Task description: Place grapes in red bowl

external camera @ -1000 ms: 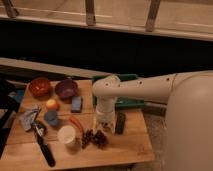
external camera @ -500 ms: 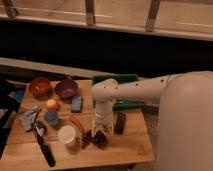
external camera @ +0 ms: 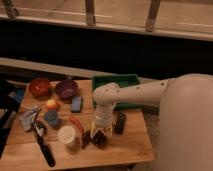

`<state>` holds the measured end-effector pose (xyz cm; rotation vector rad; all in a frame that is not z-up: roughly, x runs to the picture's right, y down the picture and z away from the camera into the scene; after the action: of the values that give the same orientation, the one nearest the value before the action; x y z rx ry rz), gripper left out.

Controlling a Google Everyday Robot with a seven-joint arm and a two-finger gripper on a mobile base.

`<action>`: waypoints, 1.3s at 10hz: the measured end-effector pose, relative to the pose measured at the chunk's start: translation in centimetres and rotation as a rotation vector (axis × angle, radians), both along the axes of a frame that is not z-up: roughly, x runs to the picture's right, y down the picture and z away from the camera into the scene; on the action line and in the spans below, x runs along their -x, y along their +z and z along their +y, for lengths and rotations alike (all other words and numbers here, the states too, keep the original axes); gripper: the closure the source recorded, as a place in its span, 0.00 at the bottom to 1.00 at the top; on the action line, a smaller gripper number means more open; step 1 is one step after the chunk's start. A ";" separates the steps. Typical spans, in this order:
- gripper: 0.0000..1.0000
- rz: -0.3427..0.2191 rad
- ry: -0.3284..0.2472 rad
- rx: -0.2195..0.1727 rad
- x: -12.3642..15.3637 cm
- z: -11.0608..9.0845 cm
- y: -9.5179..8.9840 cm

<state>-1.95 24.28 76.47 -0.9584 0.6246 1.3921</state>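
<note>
The grapes [external camera: 95, 139], a dark reddish-purple bunch, lie near the front edge of the wooden table [external camera: 130, 147]. My gripper [external camera: 100, 132] points down at a slant right on top of the bunch, its pale fingers open and straddling the berries, which partly hides them. The red bowl [external camera: 39, 86] sits at the table's far left corner, well away from the gripper and holding nothing that I can see.
A purple bowl [external camera: 66, 88] stands beside the red one. An orange fruit [external camera: 51, 104], a blue block [external camera: 76, 103], a white cup [external camera: 66, 135], a black-handled tool [external camera: 44, 150] and a dark box [external camera: 120, 121] surround the grapes. A green tray [external camera: 116, 81] lies behind my arm.
My gripper has come down a little onto the grapes. The objects on the table have stayed where they were.
</note>
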 end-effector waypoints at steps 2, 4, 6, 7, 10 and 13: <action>0.37 -0.013 0.002 0.000 0.6 0.7 0.6; 0.37 -0.008 0.005 -0.006 0.4 1.5 1.4; 0.54 -0.005 0.000 -0.014 0.4 1.8 1.8; 0.62 -0.004 -0.003 -0.015 0.3 1.9 1.8; 0.92 -0.015 -0.005 -0.026 0.1 1.9 1.9; 1.00 -0.019 -0.005 -0.039 -0.2 1.4 1.4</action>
<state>-1.74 25.64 77.84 -0.9376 0.5836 1.3851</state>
